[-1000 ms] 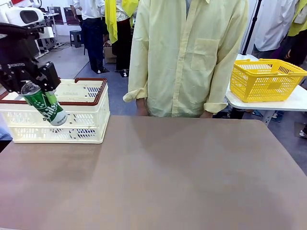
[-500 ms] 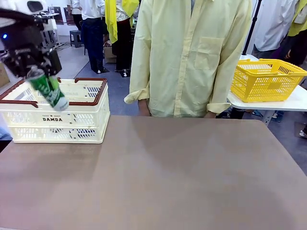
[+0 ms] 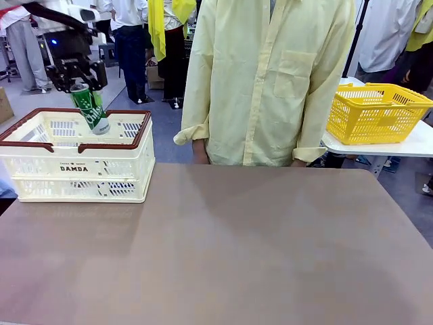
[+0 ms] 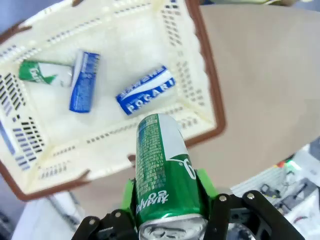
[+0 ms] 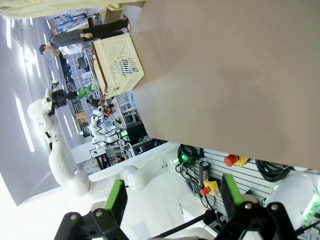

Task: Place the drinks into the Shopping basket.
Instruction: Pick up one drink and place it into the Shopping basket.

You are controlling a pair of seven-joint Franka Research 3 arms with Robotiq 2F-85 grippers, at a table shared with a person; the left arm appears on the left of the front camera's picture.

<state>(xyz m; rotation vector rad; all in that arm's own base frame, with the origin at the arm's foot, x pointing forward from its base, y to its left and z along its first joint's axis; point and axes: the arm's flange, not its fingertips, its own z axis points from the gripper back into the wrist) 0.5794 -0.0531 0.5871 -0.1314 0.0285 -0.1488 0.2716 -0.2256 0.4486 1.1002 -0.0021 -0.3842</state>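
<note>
My left gripper (image 3: 80, 80) is shut on a green can (image 3: 90, 110) and holds it tilted above the cream Shopping basket (image 3: 74, 166) at the table's far left. Seen from the left wrist, the green can (image 4: 162, 172) sits between the green pads (image 4: 205, 181), over the basket's near rim (image 4: 210, 95). Inside the basket lie two blue Pocari cans (image 4: 146, 90) (image 4: 84, 81) and another green can (image 4: 44, 73). My right gripper (image 5: 172, 197) stands open, with nothing between its fingers, off the table's near edge.
A person in a pale yellow shirt (image 3: 270, 81) stands at the table's far edge, hands low. A yellow mesh basket (image 3: 375, 112) sits on a white side table at the right. The brown tabletop (image 3: 237, 244) stretches bare across the middle and right.
My left gripper has carried the green can forward, from in front of the basket's left side to above its inside.
</note>
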